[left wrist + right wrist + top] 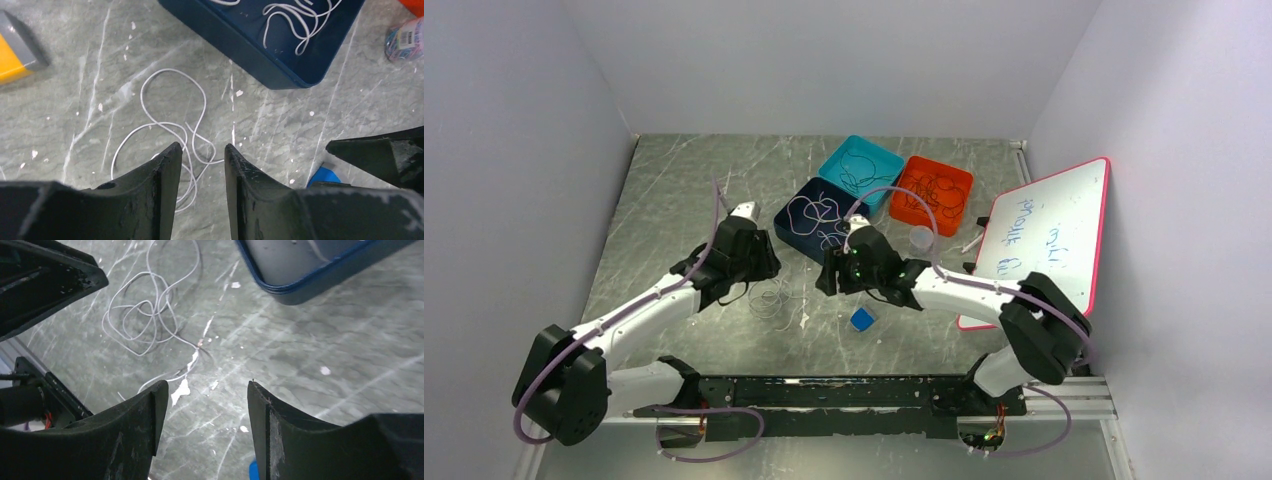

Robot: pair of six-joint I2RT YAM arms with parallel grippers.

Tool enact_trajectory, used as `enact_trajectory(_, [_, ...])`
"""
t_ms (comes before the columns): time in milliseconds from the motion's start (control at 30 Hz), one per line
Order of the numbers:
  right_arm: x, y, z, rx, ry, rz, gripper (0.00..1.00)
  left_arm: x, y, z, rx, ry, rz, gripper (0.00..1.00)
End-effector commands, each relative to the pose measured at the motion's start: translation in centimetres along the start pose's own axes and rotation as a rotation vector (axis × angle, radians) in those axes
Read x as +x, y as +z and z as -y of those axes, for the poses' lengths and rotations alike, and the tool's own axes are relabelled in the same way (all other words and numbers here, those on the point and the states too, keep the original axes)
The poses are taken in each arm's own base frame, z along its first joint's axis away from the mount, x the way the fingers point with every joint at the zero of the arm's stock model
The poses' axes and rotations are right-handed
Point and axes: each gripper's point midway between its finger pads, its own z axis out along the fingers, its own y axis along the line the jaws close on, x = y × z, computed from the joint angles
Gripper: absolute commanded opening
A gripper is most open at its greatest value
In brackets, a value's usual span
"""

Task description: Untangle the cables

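A whitish-grey cable [774, 297] lies in loose tangled loops on the grey table between my two arms. It also shows in the left wrist view [172, 107] and in the right wrist view [145, 315]. My left gripper [199, 150] is open and empty, hovering just above the near loops, not touching them. My right gripper [205, 390] is open and empty over bare table, to the right of the cable. More white cables lie in the dark blue tray [796, 222], black ones in the teal tray [836, 158] and the orange tray [964, 185].
A small blue block [862, 319] lies near the right gripper. A white board with a pink rim [1049, 235] leans at the right. A clear cup [921, 238] stands by the orange tray. A yellow-grey object [15, 55] shows at the left.
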Motion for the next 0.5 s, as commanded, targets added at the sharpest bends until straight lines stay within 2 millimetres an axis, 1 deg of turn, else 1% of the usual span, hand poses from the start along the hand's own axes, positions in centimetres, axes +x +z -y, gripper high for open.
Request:
enact_trajectory(0, [0.1,1.3,-2.7,-0.117,-0.019,-0.009,0.63,1.0,-0.2,-1.6,-0.054,-0.035,-0.003,0.42])
enact_trajectory(33, [0.4,1.5,-2.9,-0.123,-0.018,-0.025,0.63,1.3,-0.1,-1.9,-0.064,-0.038,-0.011,0.42])
enact_trajectory(167, [1.8,2.4,-2.6,-0.061,0.021,-0.054,0.63,2.6,0.3,-2.5,-0.076,-0.042,-0.042,0.42])
enact_trajectory(300, [3.0,3.6,-2.4,-0.043,0.023,-0.094,0.63,3.1,0.6,-2.7,-0.08,-0.037,-0.061,0.42])
enact_trajectory(367, [3.0,4.1,-2.5,-0.047,0.009,-0.099,0.64,3.2,0.7,-2.8,-0.084,-0.031,-0.065,0.41])
enact_trajectory(467, [1.7,4.5,-3.3,-0.074,-0.041,-0.057,0.64,3.1,0.7,-3.0,-0.095,-0.022,-0.062,0.4])
